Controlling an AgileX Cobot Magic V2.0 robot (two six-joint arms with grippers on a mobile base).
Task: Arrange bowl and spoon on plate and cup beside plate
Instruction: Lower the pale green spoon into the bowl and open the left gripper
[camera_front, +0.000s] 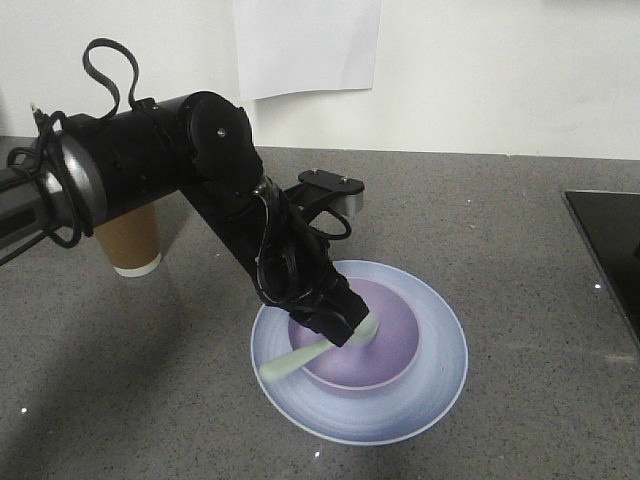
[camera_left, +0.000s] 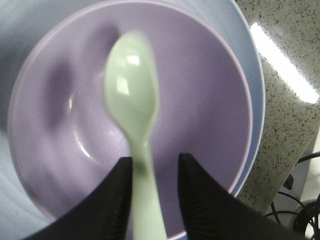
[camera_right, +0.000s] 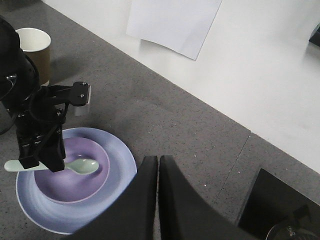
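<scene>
The lavender bowl sits in the middle of the pale blue plate on the grey counter. The mint-green spoon rests across the bowl, with its head inside and its handle over the near-left rim. My left gripper hovers over the bowl with its jaws apart around the handle. One finger touches the handle and a gap shows at the other. The brown paper cup stands upright at the back left, apart from the plate, partly behind the left arm. My right gripper is shut on nothing, above the counter to the right of the plate.
A black glossy panel lies on the counter at the right edge. A white paper sheet hangs on the wall behind. The left arm's cables and wrist camera stand over the back of the plate.
</scene>
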